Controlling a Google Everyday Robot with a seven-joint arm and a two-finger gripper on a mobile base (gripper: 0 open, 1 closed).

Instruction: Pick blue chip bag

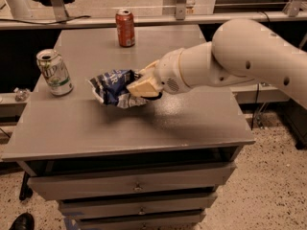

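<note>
The blue chip bag [112, 86] is a crumpled dark-blue foil bag with white lettering. It hangs a little above the grey table [144, 128], with its shadow below it. My gripper [139, 84] reaches in from the right on a thick white arm and is shut on the bag's right end. Its cream fingers [142, 88] clamp the foil and hide that end of the bag.
A green-and-white can [54, 72] stands at the table's left edge. A red can [125, 28] stands at the back centre. Drawers sit under the tabletop. A shelf edge and metal frames run behind the table.
</note>
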